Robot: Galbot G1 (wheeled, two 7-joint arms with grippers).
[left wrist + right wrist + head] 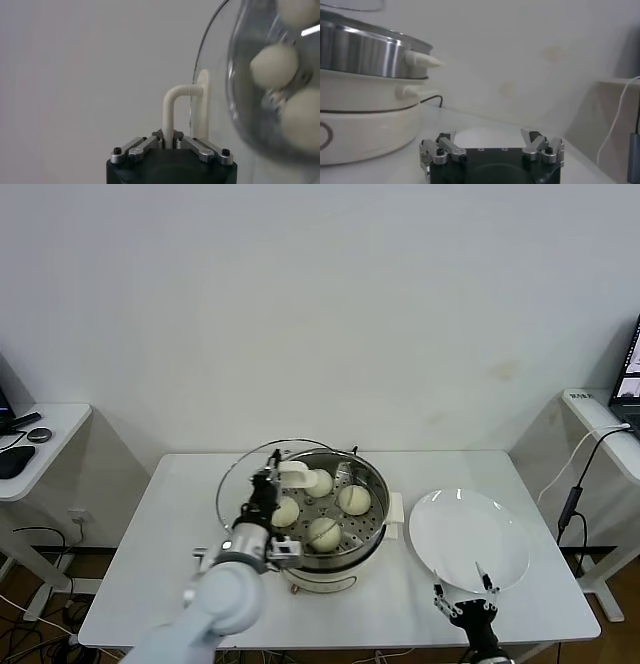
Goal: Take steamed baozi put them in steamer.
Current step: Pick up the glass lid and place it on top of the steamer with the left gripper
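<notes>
The steamer (pixel 376 487), a shiny steel pot on a cream base, stands at the table's middle with several cream-white baozi (pixel 353 499) on its perforated tray. My left gripper (pixel 272 480) is shut on the white handle (pixel 171 107) of the round glass lid (pixel 232 476). It holds the lid tilted on edge at the pot's left side. Through the glass in the left wrist view the baozi (pixel 274 65) show. My right gripper (pixel 463 590) rests open and empty near the table's front edge, just before the white plate (pixel 470 536). The steamer's wall (pixel 365 55) shows in the right wrist view.
The flat white plate lies bare to the right of the steamer. A small side table (pixel 40 446) with dark items stands at the far left. A desk (pixel 610 429) with a hanging black cable stands at the far right.
</notes>
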